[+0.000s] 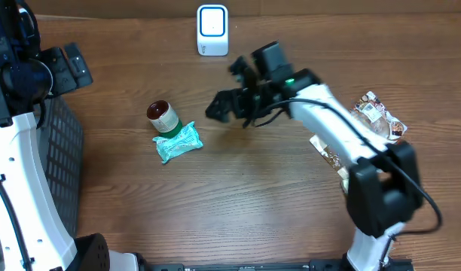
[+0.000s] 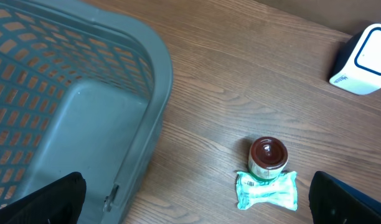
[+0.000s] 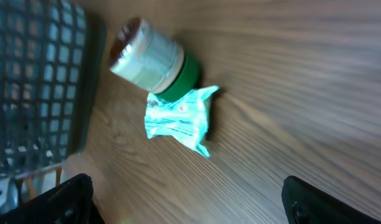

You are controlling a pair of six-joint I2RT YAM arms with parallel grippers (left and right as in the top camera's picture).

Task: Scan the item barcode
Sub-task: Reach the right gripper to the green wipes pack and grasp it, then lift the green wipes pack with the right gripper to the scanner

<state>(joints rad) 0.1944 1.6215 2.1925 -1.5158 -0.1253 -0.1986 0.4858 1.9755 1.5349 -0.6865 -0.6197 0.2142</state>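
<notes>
The right claw (image 1: 226, 105) is wide open and empty, maybe so it can fit round the jar (image 1: 163, 114). The jar and green packet (image 1: 178, 142) lie touching on the bench (image 1: 253, 196), just ahead of it. The left claw (image 1: 68, 65), far off, is open and empty too.

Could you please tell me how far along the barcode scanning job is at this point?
Done: nothing I can confirm; the jar and green packet lie together by the basket, away from the scanner. In hand: nothing; the right end effector is open and empty near them, the left end effector open by the basket. Left: a snack packet at the right likely awaits scanning.
</notes>
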